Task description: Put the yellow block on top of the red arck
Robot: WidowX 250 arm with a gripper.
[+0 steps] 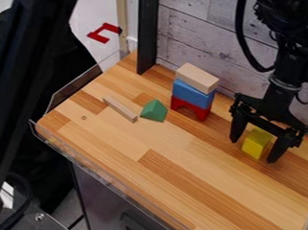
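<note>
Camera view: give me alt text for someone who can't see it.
A black robot tool hangs over a wooden tabletop, open around a yellow block. Picture-left of it stands a red arch topped by a blue block, then a plain wooden block. Further left lie a green wedge and a thin wooden stick.

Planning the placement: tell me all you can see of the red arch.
The red arch looks like painted wood, one piece with a rounded cut-out below. It stands upright on its two legs on the wooden table, near the wall. A blue block rests directly on it, covering its top; the green block sits apart from it.
</note>
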